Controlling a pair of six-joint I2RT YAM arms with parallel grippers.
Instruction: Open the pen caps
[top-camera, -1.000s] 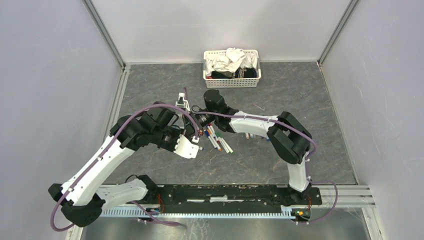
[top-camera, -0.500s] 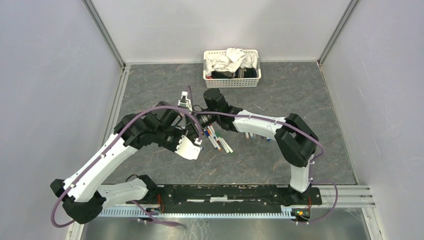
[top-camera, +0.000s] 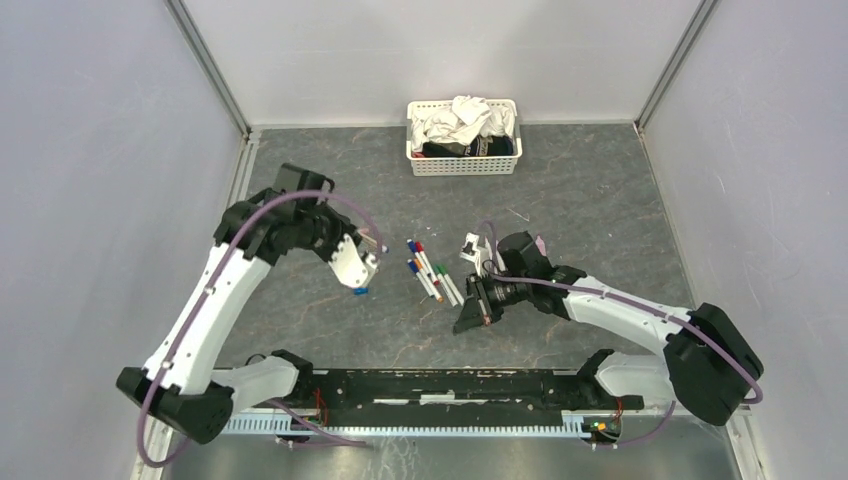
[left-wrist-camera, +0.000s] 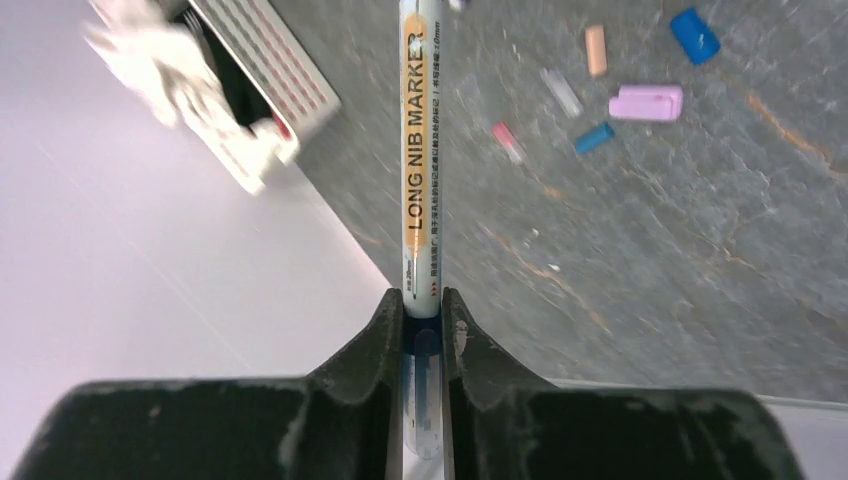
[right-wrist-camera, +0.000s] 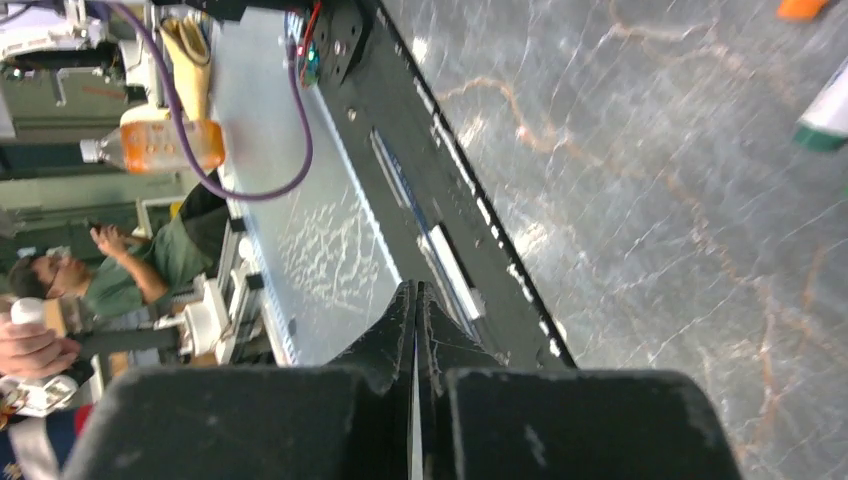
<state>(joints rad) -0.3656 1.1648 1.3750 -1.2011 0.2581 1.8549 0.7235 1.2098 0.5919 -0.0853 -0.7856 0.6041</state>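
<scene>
The left gripper (left-wrist-camera: 423, 310) is clamped on a white long-nib marker (left-wrist-camera: 421, 170), raised near the table's (top-camera: 600, 200) left edge. The right gripper (right-wrist-camera: 415, 300), shut on nothing visible, has been drawn away toward the front edge, so a cap is judged pulled off. Loose pen caps (left-wrist-camera: 645, 102) lie on the table and the other pens (top-camera: 430, 272) at mid-table. The left arm is arched, the right stretched low.

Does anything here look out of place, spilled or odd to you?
Only small things. Loose pen caps lie scattered on the table, and the right pincer is shut on nothing. The left pincer holds a white marker straight.
</scene>
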